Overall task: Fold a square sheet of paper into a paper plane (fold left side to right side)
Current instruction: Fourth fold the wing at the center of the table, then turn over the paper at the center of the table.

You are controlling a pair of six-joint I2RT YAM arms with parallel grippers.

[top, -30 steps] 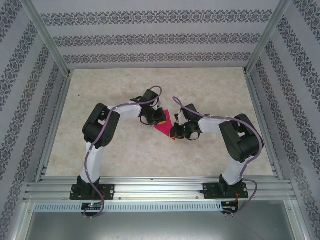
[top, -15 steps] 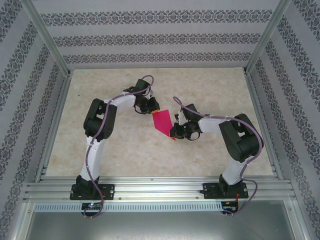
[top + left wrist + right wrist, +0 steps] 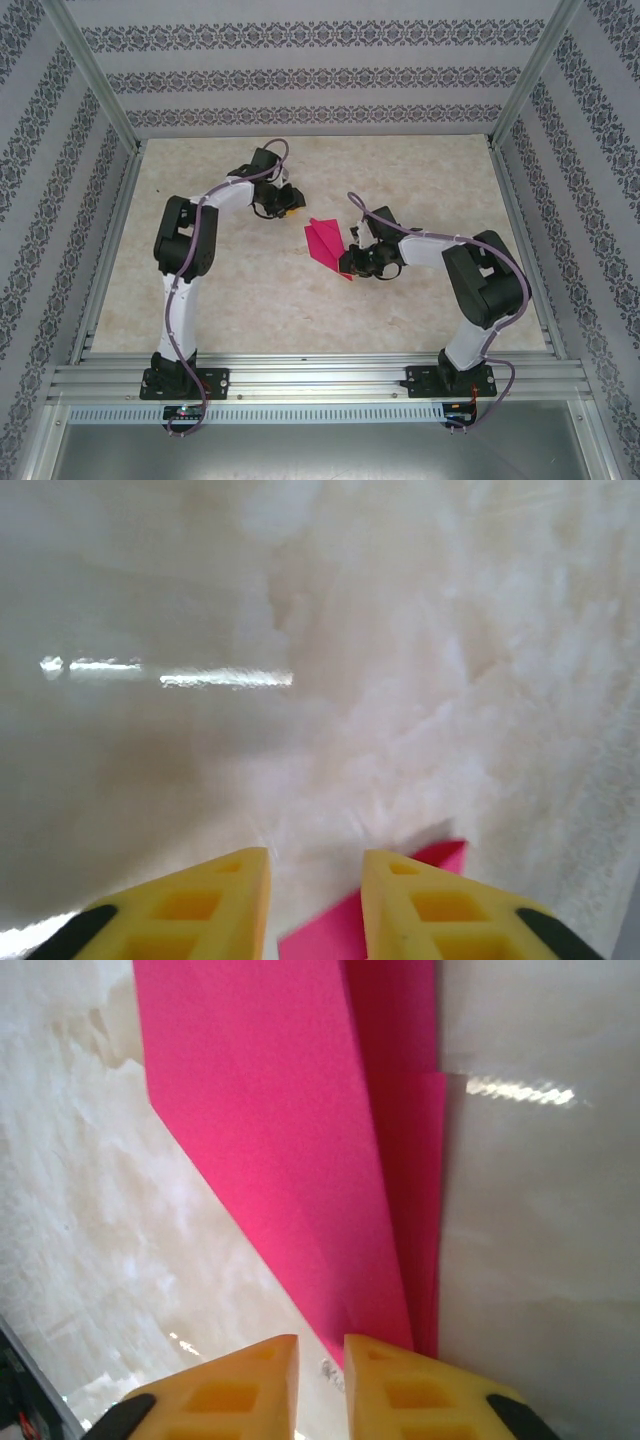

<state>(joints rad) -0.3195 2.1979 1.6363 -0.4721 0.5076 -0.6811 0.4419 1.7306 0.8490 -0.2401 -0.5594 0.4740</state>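
Marble tabletop (image 3: 250,310): pink paper plane (image 3: 326,246) lies nose toward right gripper (image 3: 320,1342), nearer, jaws barely parted, seemingly gripping nothing; left gripper (image 3: 315,858) spread, empty.

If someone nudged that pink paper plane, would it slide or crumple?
The plane would probably slide easily, since it lies on the glossy table. It is likely light and floppy, being thin folded paper, though its creases may stiffen it slightly.

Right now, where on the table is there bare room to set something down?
Free: the table's far strip along the back wall, and the near stretch between left base and right base. Crowded: the middle, where the plane lies between left pincer and right pincer.
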